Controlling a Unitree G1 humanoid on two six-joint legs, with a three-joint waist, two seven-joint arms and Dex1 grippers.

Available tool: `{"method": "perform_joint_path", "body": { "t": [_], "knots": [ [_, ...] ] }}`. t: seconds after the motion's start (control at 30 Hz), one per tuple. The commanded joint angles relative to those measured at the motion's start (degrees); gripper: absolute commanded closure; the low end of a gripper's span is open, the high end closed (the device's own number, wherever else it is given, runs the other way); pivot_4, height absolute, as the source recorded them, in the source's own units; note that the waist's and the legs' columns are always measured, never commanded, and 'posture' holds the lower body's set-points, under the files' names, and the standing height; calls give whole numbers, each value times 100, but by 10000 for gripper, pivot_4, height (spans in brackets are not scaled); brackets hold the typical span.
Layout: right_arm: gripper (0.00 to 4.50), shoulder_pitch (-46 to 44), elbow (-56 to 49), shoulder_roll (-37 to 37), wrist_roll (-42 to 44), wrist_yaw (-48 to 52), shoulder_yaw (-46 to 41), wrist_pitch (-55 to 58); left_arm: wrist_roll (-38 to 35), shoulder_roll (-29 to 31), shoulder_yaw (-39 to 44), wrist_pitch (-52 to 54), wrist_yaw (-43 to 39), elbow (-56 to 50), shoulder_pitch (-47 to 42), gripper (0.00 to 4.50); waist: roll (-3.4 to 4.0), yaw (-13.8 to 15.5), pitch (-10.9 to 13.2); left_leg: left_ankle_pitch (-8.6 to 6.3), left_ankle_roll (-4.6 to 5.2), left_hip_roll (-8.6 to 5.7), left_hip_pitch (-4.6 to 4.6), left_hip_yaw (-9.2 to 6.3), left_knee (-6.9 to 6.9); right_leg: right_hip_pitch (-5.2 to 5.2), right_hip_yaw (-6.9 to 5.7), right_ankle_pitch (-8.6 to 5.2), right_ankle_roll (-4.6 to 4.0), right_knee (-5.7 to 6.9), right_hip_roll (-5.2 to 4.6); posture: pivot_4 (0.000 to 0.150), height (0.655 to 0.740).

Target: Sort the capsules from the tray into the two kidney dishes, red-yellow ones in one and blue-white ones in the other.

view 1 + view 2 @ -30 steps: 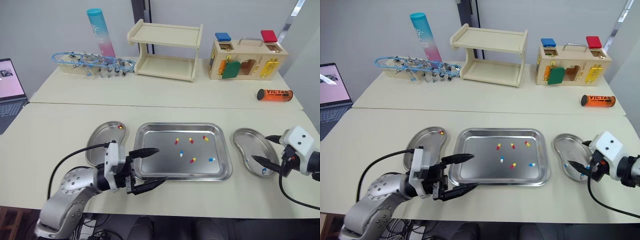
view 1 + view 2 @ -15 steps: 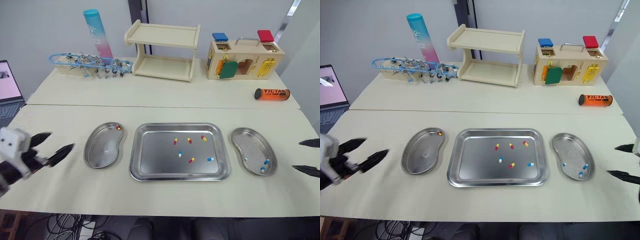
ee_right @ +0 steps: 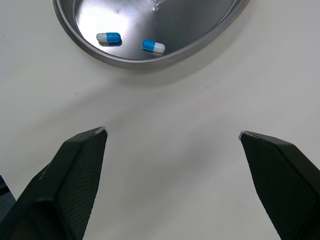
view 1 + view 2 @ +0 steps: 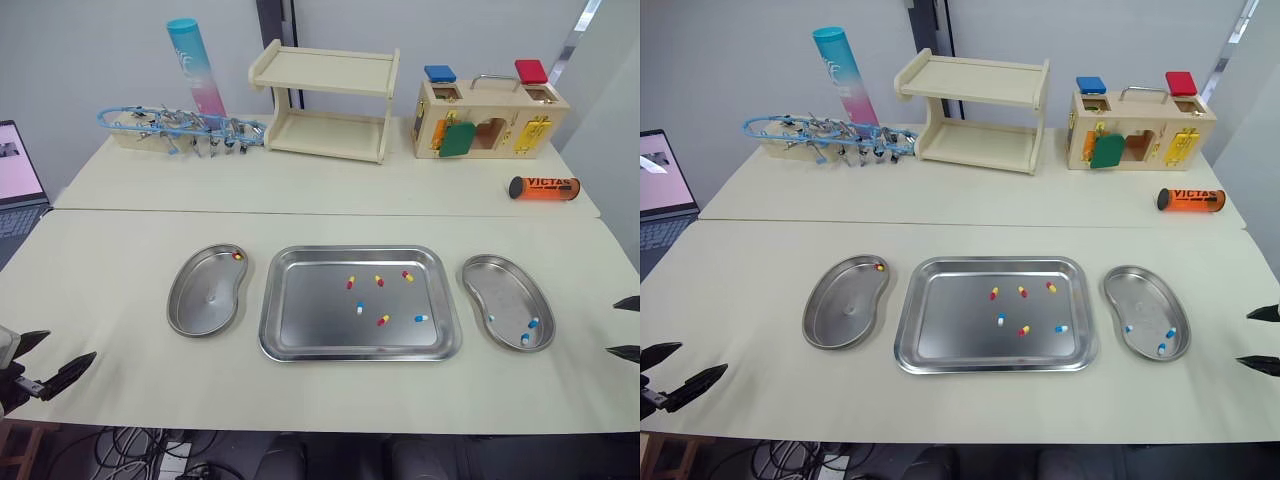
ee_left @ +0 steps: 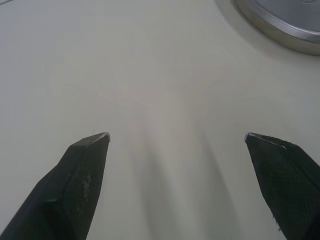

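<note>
Shiny silver tray (image 4: 300, 335), left kidney dish (image 4: 200, 305) and right kidney dish (image 4: 498, 290); red-yellow capsules (image 4: 379, 281), blue-white capsules (image 4: 422, 319); cream table (image 4: 120, 270); orange canister (image 4: 545, 188) with black lettering; teal-to-pink tube (image 4: 192, 60); pale wooden shelf (image 4: 325, 70); wooden box (image 4: 490, 128) with blue, red, green and yellow parts

Head stereo pair: mounted high, facing forward and down, most of the table (image 4: 320, 215) in frame. Both eyes share one scene with a slight sideways offset. Left wrist cam: low, close to the table, clips the left kidney dish (image 5: 280, 27) rim. Right wrist cam: close, looking down on the near end of the right kidney dish (image 3: 190, 20), which the head views also cover.
</note>
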Motion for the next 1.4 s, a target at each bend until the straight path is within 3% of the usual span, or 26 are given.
{"method": "perform_joint_path", "body": {
  "t": [0.03, 0.67, 1.0, 1.4],
  "knots": [
    [222, -93, 1, -107, 12, 53, -5, -61, -47, 72, 155, -27, -58, 9, 6, 0, 0, -7, 0, 0, 0, 0, 0, 0, 0, 0, 0, 0, 0, 0, 0, 1500, 7400],
    [222, -316, 106, -128, -25, 93, 250, -129, -228, -33, 142, 224, -223, -303, 52, 0, 1, -9, 0, 0, 0, 1, 0, 2, 2, -3, 2, 0, 0, 3, 0, 1500, 7400],
    [222, 2, -255, -39, 106, -121, 9, -222, -740, -256, 20, 993, -120, -1557, -125, 0, 2, -3, -1, 0, 0, 1, -1, 3, 5, -1, 2, 1, 1, 4, -1, 1500, 7400],
    [222, 517, -479, -96, 237, -158, -536, -120, -1264, -452, -426, 1558, -620, -3496, 424, 0, 3, 9, -1, 0, 0, 1, -1, 7, 8, 2, 8, 1, 1, 2, -1, 1500, 7400]
  ]
}}
